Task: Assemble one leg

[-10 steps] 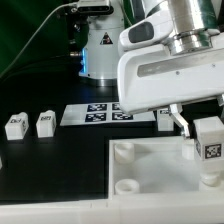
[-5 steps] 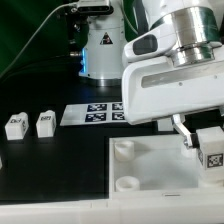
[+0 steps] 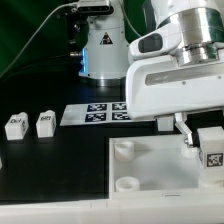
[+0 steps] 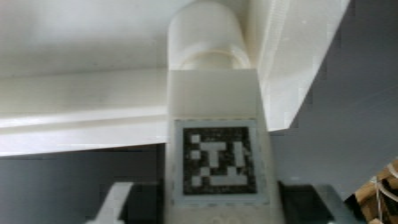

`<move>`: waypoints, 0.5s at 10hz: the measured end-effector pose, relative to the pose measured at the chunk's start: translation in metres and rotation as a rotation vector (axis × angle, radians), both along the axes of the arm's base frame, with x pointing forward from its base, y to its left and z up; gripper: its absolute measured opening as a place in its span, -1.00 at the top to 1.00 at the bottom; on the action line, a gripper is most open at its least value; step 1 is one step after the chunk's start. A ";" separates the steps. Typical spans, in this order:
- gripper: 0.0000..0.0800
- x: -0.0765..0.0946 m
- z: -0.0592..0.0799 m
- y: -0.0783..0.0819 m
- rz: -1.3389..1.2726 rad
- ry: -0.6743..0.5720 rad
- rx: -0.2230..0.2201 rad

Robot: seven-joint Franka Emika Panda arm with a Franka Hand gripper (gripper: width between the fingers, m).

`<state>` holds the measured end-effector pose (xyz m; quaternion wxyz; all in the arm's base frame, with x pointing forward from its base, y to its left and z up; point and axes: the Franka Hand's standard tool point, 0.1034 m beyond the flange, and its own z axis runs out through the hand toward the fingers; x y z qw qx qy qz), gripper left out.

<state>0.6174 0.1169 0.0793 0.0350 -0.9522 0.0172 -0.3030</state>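
Observation:
My gripper (image 3: pixel 203 143) is shut on a white leg (image 3: pixel 211 148) with a black-and-white tag and holds it upright over the far right part of the large white tabletop panel (image 3: pixel 150 170). In the wrist view the leg (image 4: pixel 217 120) fills the middle, its tag facing the camera, with a finger (image 4: pixel 128 203) pressed on each side. Its far end sits at the panel's edge (image 4: pixel 107 90); whether it is seated in a socket is hidden. Two more legs (image 3: pixel 15 125) (image 3: pixel 44 123) lie on the black table at the exterior view's left.
The marker board (image 3: pixel 95 113) lies on the table behind the panel. The white base of a robot arm rises behind it. Round corner sockets (image 3: pixel 124 150) (image 3: pixel 127 185) show on the panel's left side.
The arm and the held leg have shifted toward the exterior view's right and slightly down over the panel. In the last half second they have barely moved.

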 end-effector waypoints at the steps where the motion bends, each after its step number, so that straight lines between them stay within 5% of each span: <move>1: 0.27 -0.002 -0.003 0.000 0.001 0.019 0.002; 2: -0.19 -0.002 -0.003 0.000 0.001 0.019 0.002; 3: -0.19 -0.002 -0.004 0.000 0.001 0.021 0.002; 4: -0.53 -0.002 -0.004 0.000 0.001 0.021 0.002; 5: -0.59 -0.002 -0.004 0.000 0.001 0.021 0.002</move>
